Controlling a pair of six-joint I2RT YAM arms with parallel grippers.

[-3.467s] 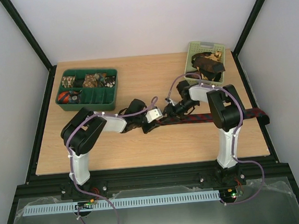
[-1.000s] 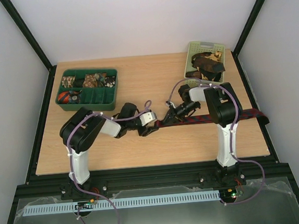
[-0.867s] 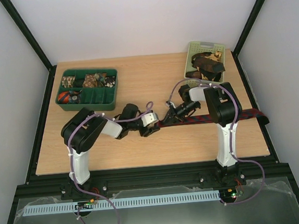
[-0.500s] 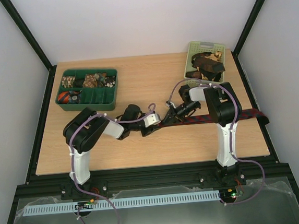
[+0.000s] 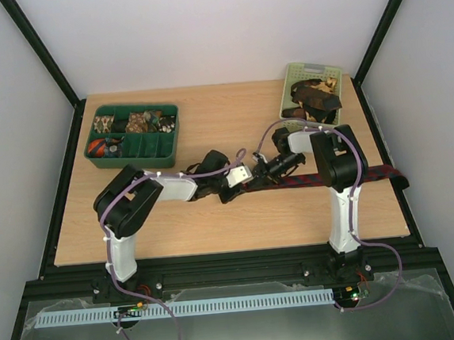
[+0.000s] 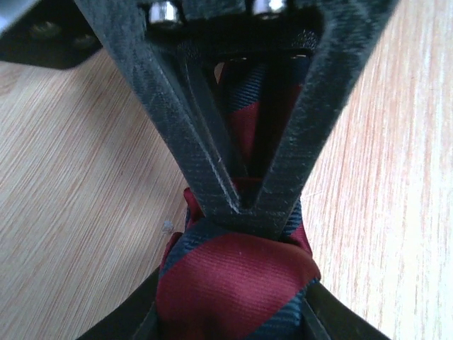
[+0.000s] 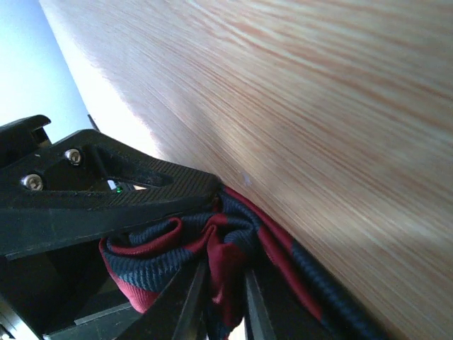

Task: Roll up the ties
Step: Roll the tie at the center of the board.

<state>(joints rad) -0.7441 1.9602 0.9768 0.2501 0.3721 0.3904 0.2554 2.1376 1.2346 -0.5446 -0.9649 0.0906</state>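
Top external view showed the left gripper (image 5: pixel 240 182) pinched on the bunched end of the dark red, navy-striped tie (image 5: pixel 299 181) at the middle of the table (image 5: pixel 215 219), the right gripper (image 5: pixel 260 169) clamped on the same fabric just beside it, the tie's length trailing to the right edge.

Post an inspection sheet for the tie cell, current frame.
Surface: light wooden tabletop, no spills seen.
Job's things: dark red navy-striped fabric tie stretched towards the right edge, left end bunched; more dark ties heaped in pale green plastic basket; patterned rolls in dark green divided tray.
Clutter: nothing seen.
Pincers: left pincer shut on the bunched end; right pincer shut on the same tie beside it.
Cables: lilac cables loop along both arms, no snag seen.
Surroundings: white walls, black frame posts.
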